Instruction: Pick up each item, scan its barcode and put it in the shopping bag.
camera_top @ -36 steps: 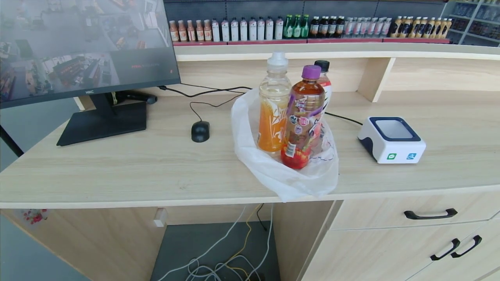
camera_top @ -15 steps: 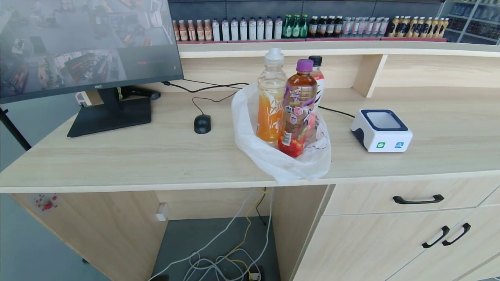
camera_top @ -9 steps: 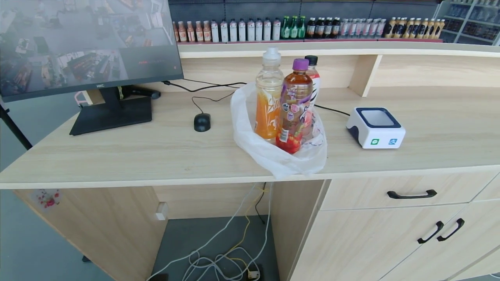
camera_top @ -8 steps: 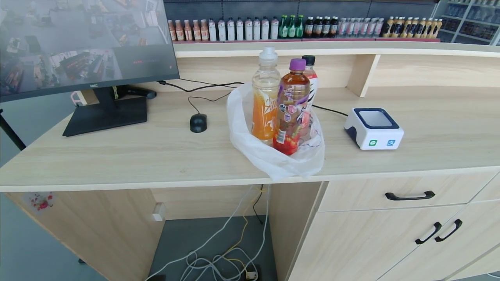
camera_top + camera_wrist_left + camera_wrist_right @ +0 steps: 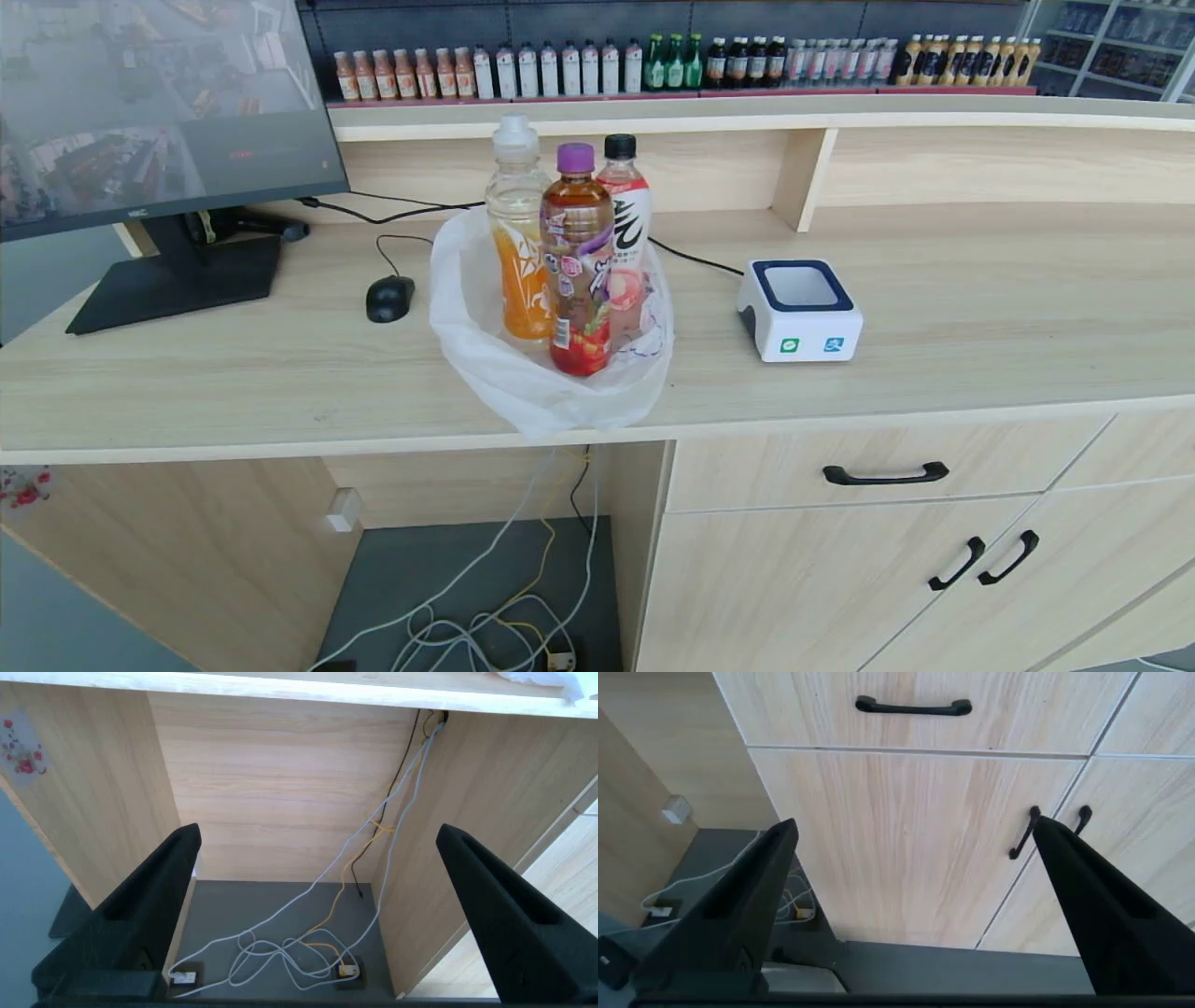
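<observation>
A white plastic shopping bag (image 5: 523, 373) sits on the wooden counter (image 5: 980, 308) near its front edge. Three bottles stand upright in it: an orange drink with a white cap (image 5: 516, 233), a brown tea with a purple cap (image 5: 577, 261) and a bottle with a black cap (image 5: 624, 210). The white barcode scanner (image 5: 798, 310) with its dark blue window rim stands to the bag's right. My left gripper (image 5: 318, 915) hangs open below the counter, facing the cable recess. My right gripper (image 5: 910, 915) hangs open in front of the drawers.
A monitor (image 5: 140, 103) on a black stand and a black mouse (image 5: 389, 299) occupy the counter's left part. Cables (image 5: 485, 616) lie on the floor under the counter. Drawers with black handles (image 5: 885, 476) are below on the right. Shelves of bottles (image 5: 691, 63) line the back.
The whole head view has shifted: the camera has moved back and to the right, so everything on the counter now appears further left. Bag, bottles and scanner keep their places on the counter.
</observation>
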Available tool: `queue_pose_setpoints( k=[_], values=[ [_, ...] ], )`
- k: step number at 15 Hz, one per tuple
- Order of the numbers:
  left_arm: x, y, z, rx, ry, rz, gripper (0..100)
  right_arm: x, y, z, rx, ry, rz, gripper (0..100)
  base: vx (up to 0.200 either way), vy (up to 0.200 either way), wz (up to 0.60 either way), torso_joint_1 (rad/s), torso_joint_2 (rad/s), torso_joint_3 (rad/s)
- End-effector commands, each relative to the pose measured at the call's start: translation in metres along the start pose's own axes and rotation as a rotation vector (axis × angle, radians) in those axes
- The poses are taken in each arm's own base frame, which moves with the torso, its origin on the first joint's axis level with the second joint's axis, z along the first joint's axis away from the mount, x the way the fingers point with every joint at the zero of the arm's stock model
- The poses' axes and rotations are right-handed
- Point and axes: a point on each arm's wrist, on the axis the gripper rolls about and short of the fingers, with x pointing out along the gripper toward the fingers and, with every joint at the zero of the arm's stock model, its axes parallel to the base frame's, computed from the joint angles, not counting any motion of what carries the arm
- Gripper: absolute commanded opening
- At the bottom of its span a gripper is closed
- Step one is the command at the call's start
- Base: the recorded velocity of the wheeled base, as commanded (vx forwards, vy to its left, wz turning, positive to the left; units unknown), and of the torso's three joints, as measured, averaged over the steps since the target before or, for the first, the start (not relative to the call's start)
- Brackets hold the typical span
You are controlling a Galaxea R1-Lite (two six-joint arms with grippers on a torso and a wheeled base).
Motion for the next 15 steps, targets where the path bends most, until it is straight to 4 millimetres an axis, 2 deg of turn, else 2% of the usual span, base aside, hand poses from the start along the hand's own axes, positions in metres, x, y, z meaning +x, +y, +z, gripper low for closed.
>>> queue_pose_setpoints(
  k=[1, 8, 15],
  values=[
    [0.0000, 0.0000, 0.0000, 0.000, 0.000, 0.000, 100, 0.0004, 0.0000, 0.0000, 0.001, 0.005, 0.001, 100, 0.000, -0.200, 0.00, 0.002, 0.00, -0.002],
    [0.0000, 0.0000, 0.0000, 0.000, 0.000, 0.000, 100, 0.0005, 0.0000, 0.0002, 0.001, 0.005, 0.001, 100, 0.000, -0.200, 0.00, 0.002, 0.00, 0.003],
    [0.0000, 0.0000, 0.0000, 0.000, 0.000, 0.000, 100, 0.0006, 0.0000, -0.0004, -0.001, 0.008, 0.001, 100, 0.000, 0.000, 0.00, 0.000, 0.00, 0.000]
  ],
)
